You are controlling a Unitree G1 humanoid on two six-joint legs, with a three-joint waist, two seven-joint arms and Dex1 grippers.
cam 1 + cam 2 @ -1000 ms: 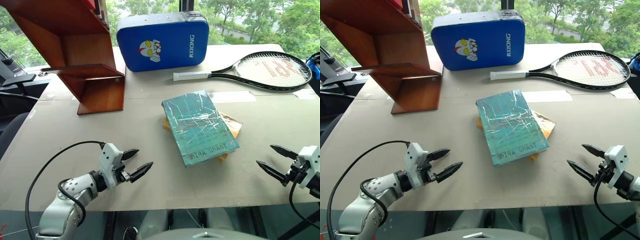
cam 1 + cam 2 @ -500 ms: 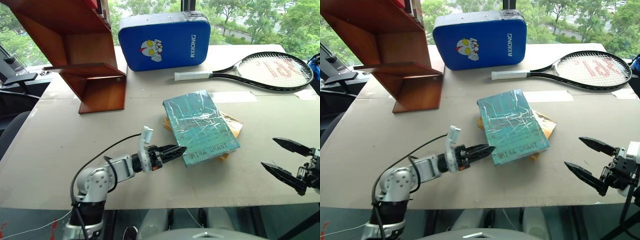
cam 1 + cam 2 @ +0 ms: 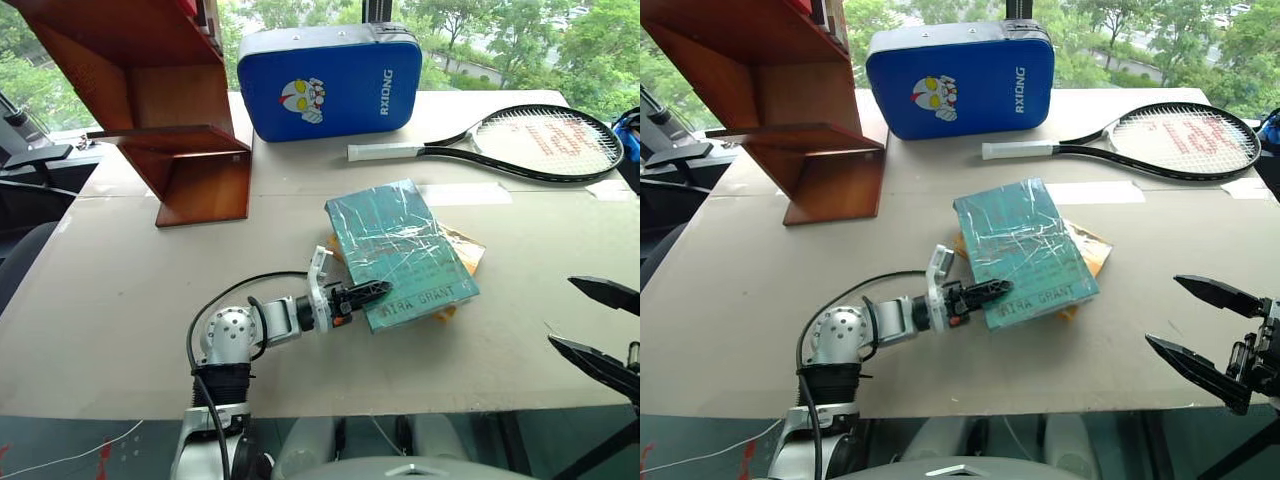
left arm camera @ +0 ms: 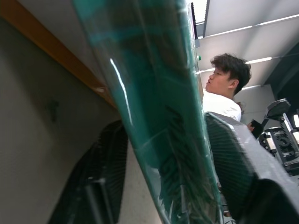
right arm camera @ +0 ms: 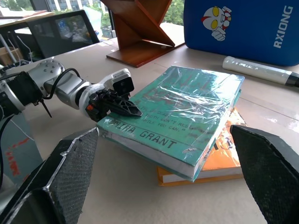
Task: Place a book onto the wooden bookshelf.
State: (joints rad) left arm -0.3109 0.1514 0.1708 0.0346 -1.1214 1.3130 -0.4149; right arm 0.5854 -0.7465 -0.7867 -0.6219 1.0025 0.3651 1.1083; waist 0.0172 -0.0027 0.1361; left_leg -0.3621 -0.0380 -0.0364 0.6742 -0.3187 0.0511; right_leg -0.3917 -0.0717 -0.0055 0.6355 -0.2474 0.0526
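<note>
From the head view, the left gripper (image 3: 368,293) clamps the book (image 3: 398,250) at its near left corner, the long axis running away from it toward the racket; the wooden bookshelf (image 3: 160,110) stands far left; the right wrist view shows the same pinch (image 5: 122,106); the right gripper (image 3: 1200,335) gapes empty.

The left tool (image 3: 372,293) now straddles the near left corner of the book (image 3: 398,248), its fingers narrower than before; the right tool (image 3: 1200,335) sits farther right and lower in view.

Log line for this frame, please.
left gripper: jaws astride book corner | right gripper: open, clear | bookshelf: unreached
</note>
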